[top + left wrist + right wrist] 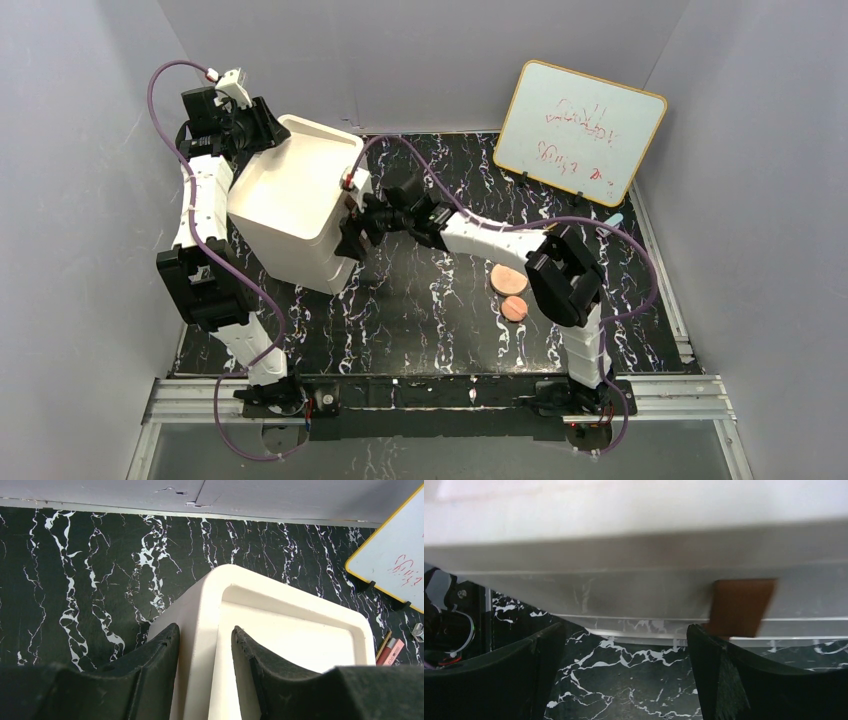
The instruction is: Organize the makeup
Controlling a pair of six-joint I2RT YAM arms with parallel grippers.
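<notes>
Two flat round copper-pink discs lie on the black marbled table right of centre, the larger [507, 277] behind the smaller [514, 308]. Two slim pink and brown sticks [390, 649] show at the right edge of the left wrist view. The square compact is not in view. My left gripper [262, 125] [205, 647] is shut on the left rim of a white drawer box [295, 200], one finger outside the wall and one inside. My right gripper [350, 228] [624, 645] is open and empty just before the box's drawer front [624, 555], its right fingertip next to a brown knob [741, 606].
A whiteboard [580, 130] with a yellow frame leans at the back right. A small light-blue cylinder [614, 216] lies below it. The right arm stretches across the table's middle. Grey walls close in the sides and back.
</notes>
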